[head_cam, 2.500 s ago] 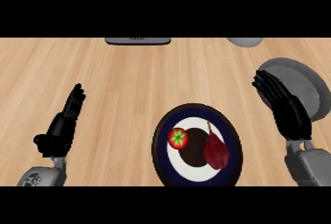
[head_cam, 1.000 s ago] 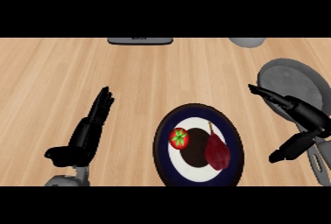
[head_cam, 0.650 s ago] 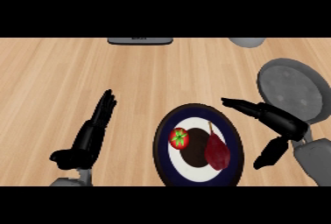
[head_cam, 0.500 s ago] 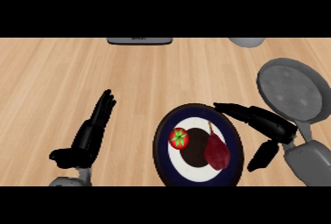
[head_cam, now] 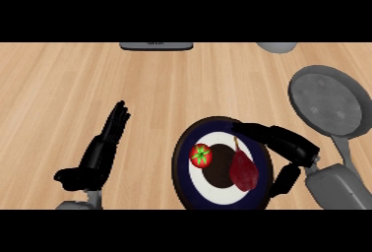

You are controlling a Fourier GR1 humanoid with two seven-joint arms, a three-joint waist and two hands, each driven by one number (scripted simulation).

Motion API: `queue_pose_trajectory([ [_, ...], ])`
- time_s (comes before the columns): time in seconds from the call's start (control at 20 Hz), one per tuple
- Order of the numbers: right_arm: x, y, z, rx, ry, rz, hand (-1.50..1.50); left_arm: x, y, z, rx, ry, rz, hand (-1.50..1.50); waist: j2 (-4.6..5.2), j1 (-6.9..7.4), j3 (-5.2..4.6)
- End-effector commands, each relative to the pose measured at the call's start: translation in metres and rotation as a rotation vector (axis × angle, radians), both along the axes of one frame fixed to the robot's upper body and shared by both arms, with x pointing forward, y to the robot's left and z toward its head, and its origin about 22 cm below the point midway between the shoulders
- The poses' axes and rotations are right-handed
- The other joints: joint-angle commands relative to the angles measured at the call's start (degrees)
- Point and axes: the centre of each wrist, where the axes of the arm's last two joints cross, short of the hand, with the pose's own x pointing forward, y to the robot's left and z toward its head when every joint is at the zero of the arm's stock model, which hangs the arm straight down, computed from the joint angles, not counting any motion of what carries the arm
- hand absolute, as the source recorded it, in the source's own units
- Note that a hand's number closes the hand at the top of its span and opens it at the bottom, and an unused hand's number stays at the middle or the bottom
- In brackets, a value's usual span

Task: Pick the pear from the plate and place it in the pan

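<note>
Wooden counter (head_cam: 87,78) with plate (head_cam: 183,167), pan (head_cam: 330,101)

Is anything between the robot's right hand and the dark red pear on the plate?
Nothing visible. The right hand arches over the right rim of the dark blue and white plate, right beside the dark red pear. The red tomato lies on the pear's far side, out of the way.

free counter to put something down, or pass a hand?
Bare wood between the left hand and the plate, and the wide strip above the plate toward the pan. Crowded at the plate's right rim: right hand beside the pear.
</note>
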Motion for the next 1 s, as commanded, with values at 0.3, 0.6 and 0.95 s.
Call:
queue_pose_trajectory([
  [0.3, 0.006, 0.026, -0.028, 0.052, 0.024, -0.038, -1.50, -0.002, 0.007, -0.007, -0.004, -0.006, -0.010, 0.00, 0.04, 0.09, -0.01],
  [0.6, 0.025, 0.031, -0.025, 0.024, 0.037, -0.023, -1.50, -0.002, 0.018, -0.003, 0.010, -0.011, 0.011, 0.00, 0.05, 0.19, -0.01],
  [0.95, 0.004, 0.048, -0.067, -0.083, 0.060, 0.069, 1.50, 0.004, -0.009, 0.000, 0.004, -0.012, -0.005, 0.00, 0.11, 0.10, 0.00],
])
